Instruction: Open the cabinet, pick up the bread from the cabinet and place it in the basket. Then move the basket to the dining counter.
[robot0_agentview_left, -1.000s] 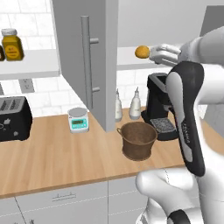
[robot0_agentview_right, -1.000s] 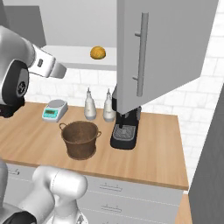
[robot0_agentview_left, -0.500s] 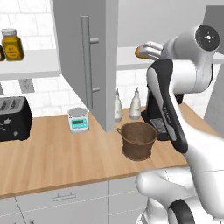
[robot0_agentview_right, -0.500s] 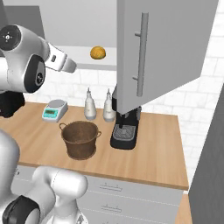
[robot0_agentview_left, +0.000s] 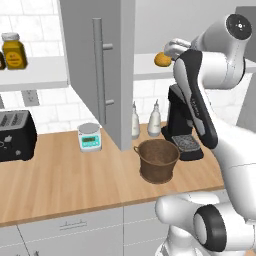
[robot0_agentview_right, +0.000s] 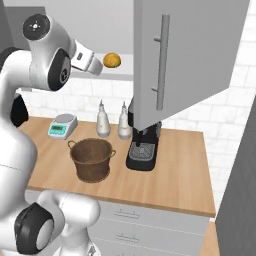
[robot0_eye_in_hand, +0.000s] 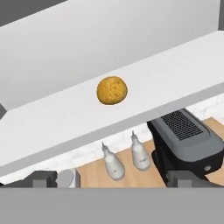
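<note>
I take the basket (robot0_agentview_left: 158, 160) as my landmark; it stands on the worktop (robot0_agentview_left: 60, 182). Behind it I see two bottles (robot0_agentview_left: 154, 120) side by side, with the coffee machine (robot0_agentview_left: 181, 125) just right of the basket and the scale (robot0_agentview_left: 90, 136) to its left. Further left stands the toaster (robot0_agentview_left: 16, 135). Above the basket, the open cabinet (robot0_agentview_right: 185, 55) holds the bread (robot0_agentview_right: 112, 60) on its shelf (robot0_eye_in_hand: 87, 116), with the gripper (robot0_agentview_right: 95, 67) near it. A jar (robot0_agentview_left: 13, 50) sits on a shelf far left.
</note>
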